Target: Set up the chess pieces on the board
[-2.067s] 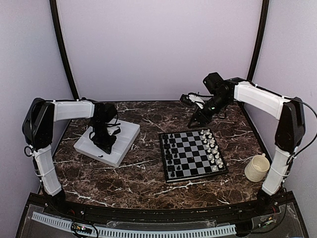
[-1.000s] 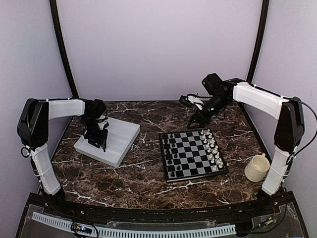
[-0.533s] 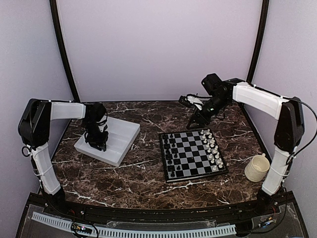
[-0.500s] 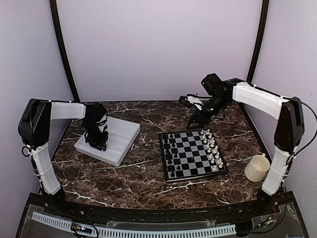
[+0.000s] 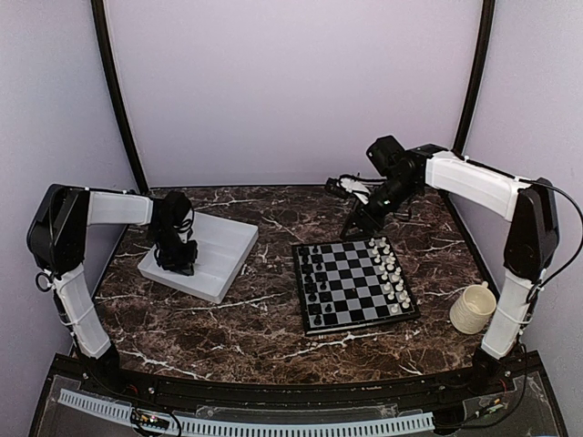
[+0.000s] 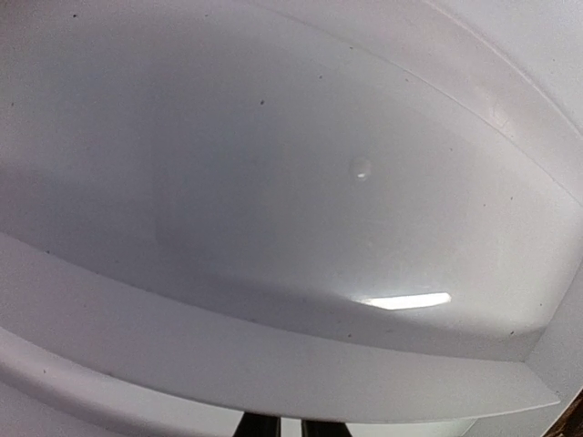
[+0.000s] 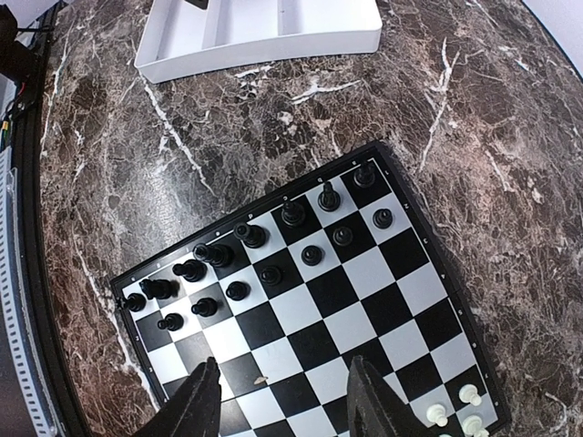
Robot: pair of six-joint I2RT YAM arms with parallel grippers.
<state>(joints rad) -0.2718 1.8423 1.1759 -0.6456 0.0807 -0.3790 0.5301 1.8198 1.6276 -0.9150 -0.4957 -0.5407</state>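
The board (image 5: 357, 284) lies right of the table's centre. Several black chess pieces (image 5: 312, 278) stand in its two left columns, and in the right wrist view (image 7: 264, 257) they line the board's (image 7: 364, 309) far edge, all upright. My left gripper (image 5: 176, 261) is down in the left end of the white tray (image 5: 219, 259). Its fingertips (image 6: 260, 424) stand close together with a thin gap, and nothing shows between them. My right gripper (image 5: 358, 218) hangs above the board's far edge, open and empty (image 7: 283, 366).
White chessmen (image 5: 390, 273) fill the board's right columns and show in the right wrist view (image 7: 451, 414). The tray compartment (image 6: 273, 182) under the left wrist holds nothing. The tray also shows in the right wrist view (image 7: 264, 36). A cream cup (image 5: 472, 308) stands at the right edge.
My left gripper has moved from the tray's middle to its left end. The right gripper has shifted very slightly left. The pieces on the board have not moved.
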